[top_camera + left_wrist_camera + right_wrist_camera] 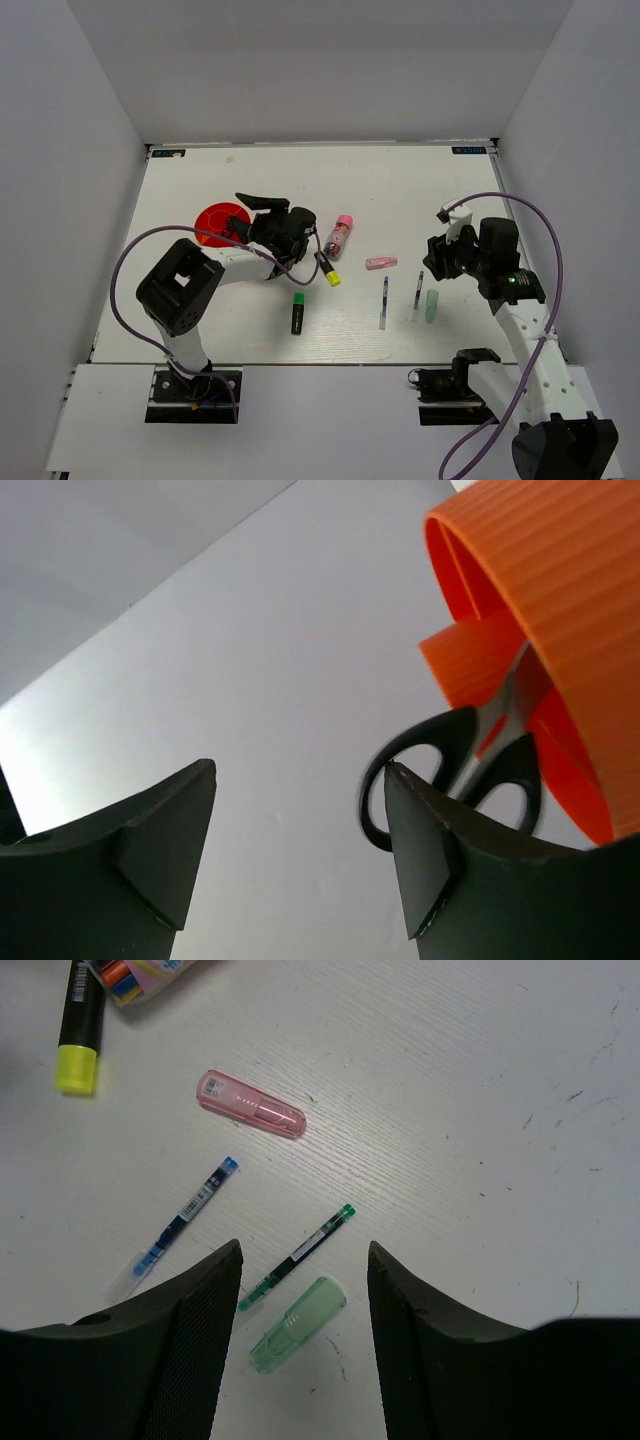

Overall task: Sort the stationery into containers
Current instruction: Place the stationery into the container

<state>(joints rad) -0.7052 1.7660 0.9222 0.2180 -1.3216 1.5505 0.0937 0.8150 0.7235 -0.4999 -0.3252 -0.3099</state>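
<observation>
The left gripper [298,780] is released: its two matte black, wedge-shaped fingers stand apart with nothing between them. Just behind its right finger are the scissors [430,730], with glossy black oval handle loops and smooth grey metal blades. Their long axis runs from the loops, nearest the wrist camera, up and right in the left wrist view, and the blades point into the organiser [560,600]. This is a round orange plastic cup with a finely ribbed wall and flat inner dividers. In the top view it sits on the left of the white table [450,190].

The right gripper [304,1250] is also unclenched and holds nothing. It hovers over a thin green pen [300,1255] and a translucent pale-green cap [298,1325], which lie side by side on the grained tabletop.
</observation>
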